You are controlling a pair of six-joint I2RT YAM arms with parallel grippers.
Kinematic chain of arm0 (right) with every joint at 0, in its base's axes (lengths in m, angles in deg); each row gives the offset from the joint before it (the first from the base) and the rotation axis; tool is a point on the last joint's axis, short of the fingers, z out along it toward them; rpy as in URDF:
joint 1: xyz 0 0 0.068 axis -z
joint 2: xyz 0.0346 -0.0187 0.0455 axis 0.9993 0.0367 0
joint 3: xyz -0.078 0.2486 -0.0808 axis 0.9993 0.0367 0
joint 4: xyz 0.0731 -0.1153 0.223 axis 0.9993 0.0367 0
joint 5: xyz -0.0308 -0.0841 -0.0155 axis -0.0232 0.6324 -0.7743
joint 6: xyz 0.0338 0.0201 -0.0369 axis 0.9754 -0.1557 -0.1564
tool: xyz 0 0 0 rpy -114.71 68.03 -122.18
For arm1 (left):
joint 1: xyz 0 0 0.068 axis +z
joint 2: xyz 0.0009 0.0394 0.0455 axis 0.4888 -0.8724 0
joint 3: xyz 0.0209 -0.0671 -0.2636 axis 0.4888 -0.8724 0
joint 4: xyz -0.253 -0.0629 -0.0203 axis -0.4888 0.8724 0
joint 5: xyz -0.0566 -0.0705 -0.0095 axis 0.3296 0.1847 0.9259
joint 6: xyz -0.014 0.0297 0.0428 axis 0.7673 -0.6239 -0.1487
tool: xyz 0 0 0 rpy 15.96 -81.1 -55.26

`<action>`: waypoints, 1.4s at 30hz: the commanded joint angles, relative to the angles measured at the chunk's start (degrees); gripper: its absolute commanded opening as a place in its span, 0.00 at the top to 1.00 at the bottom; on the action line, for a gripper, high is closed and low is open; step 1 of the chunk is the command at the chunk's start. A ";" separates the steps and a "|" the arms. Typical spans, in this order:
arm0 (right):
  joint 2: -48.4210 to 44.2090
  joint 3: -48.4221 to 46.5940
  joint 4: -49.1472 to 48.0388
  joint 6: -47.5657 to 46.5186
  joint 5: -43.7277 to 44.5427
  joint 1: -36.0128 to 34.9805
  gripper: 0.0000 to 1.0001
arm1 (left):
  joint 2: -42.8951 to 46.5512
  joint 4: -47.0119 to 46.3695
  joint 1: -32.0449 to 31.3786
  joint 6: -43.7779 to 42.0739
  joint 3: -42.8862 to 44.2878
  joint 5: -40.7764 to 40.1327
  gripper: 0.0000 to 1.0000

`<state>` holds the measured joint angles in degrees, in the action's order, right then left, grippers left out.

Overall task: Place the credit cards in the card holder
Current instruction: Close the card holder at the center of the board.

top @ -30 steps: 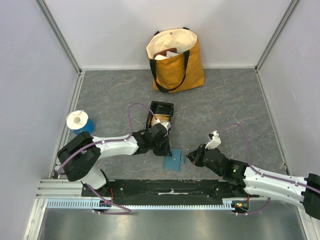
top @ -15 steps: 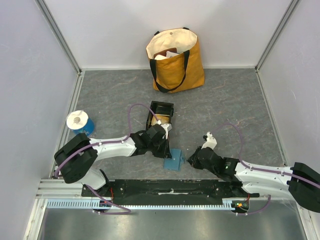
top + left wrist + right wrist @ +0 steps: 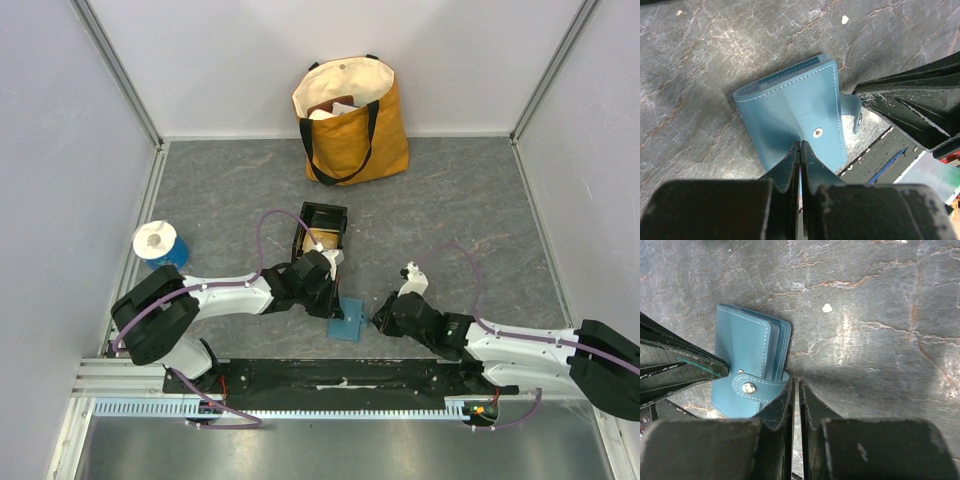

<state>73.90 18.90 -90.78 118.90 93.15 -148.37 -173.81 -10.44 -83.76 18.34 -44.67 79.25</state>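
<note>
1. Step in hand, I'd say: opening the card holder (image 3: 348, 320) so cards can go in.
2. Left claw (image 3: 800, 150) is closed tight, pressing down on the top cover near the snap stud. Keep that press firm & low so the holder doesn't skid on the desk (image 3: 450, 220).
3. Right claw (image 3: 795, 390) is fully closed. The snap tab (image 3: 757, 389) touches one finger's outer side; can't tell if it's gripped. It needs the tab btwn its fingers, then a pull away from the left claw.
4. Holder: teal bifold, white stitching, metal snaps, folded shut, lying flat on the desk at the near edge, btwn both claws.
</note>
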 commanded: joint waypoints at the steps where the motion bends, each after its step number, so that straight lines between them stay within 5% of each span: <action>1: 1.93 -3.45 -3.10 -3.09 -1.19 0.44 0.88 | -0.91 -2.00 -0.34 1.17 -0.42 -0.56 0.94; 10: 5.53 -6.53 -3.99 -5.47 -4.09 0.35 0.88 | -2.05 -2.44 -0.43 2.93 -0.68 -0.82 0.95; 24: 1.58 -11.72 7.61 -8.37 -4.27 -0.53 0.92 | -1.44 -2.00 -0.43 4.08 -0.51 -2.32 0.95; 42: 7.03 -11.63 3.58 -7.22 -5.24 -1.67 0.92 | -1.44 -1.12 -0.96 3.55 -0.42 -2.14 0.95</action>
<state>79.82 9.06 -84.46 111.95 87.38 -149.90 -174.53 -11.84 -83.78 21.48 -44.89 78.92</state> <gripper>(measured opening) 0.073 0.051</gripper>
